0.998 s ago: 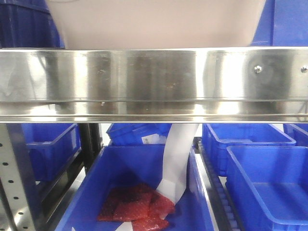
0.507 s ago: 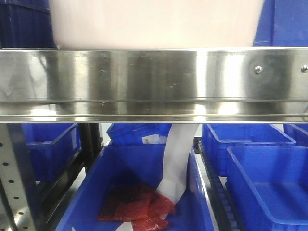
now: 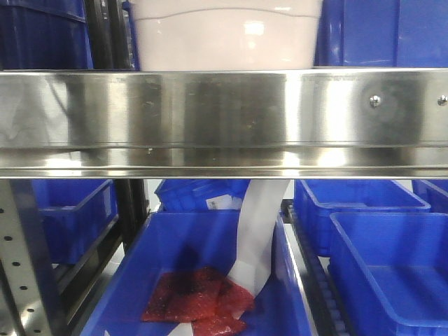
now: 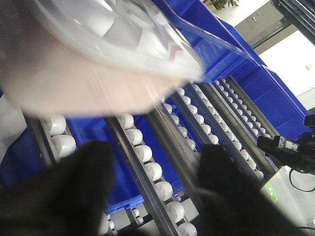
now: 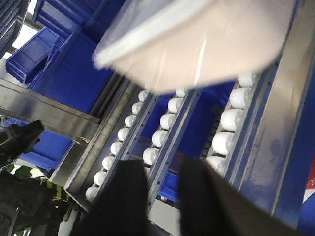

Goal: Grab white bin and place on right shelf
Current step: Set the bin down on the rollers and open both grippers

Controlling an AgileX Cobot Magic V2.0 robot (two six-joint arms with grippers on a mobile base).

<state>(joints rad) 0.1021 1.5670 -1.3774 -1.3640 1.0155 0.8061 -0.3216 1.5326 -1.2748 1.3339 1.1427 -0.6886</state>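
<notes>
The white bin rests on the right shelf, behind its shiny steel front rail. Only the bin's lower part with the curved ridge shows in the front view. In the left wrist view the bin is a blurred shape ahead, with its glossy lid above. My left gripper is open over the roller tracks, holding nothing. The right wrist view has the bin ahead on the rollers. My right gripper is open and apart from the bin.
Dark blue bins flank the white bin on the shelf. Below the rail stand more blue bins, one holding red packets and a white sheet. A perforated upright stands at lower left.
The white bin has slid back along the shelf, away from the rail, and looks smaller in the front view. Blue bins beside it have come into sight.
</notes>
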